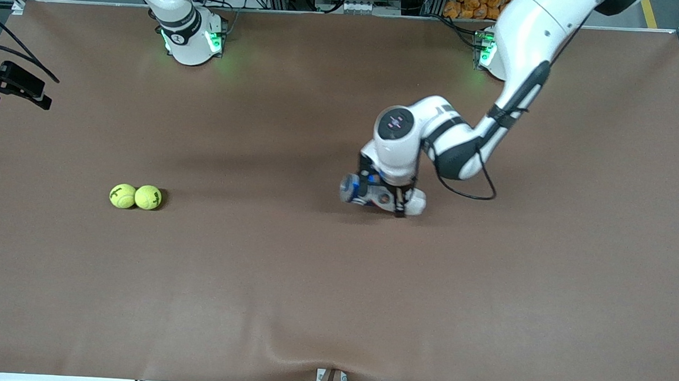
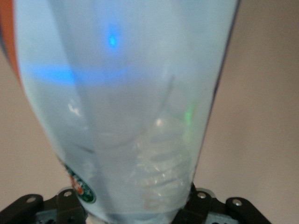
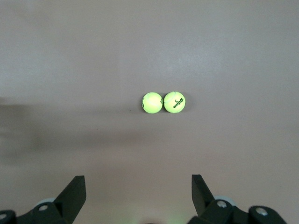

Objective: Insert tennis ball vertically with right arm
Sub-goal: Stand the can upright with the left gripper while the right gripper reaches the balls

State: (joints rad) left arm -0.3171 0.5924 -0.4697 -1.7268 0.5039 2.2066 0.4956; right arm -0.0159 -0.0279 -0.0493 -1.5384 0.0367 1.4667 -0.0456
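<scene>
Early stage: left gripper (image 1: 383,200) fingers pinch the clear can (image 2: 126,107); right gripper (image 3: 138,196), fingers spread, hangs over two untouched tennis balls (image 1: 135,196).

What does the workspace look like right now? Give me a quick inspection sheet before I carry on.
Surface: brown table cover, with a ripple at the edge nearest the front camera.
Job's things: two tennis balls touching, toward the right arm's end; clear ball tube.
Clutter: nothing seen.
Grippers: left gripper low over the table's middle, shut on the tube, which lies sideways in the front view; right gripper open, high above the balls.
Cables: black cable looping off the left arm.
Surroundings: frame rails and wiring along the robots' edge.
</scene>
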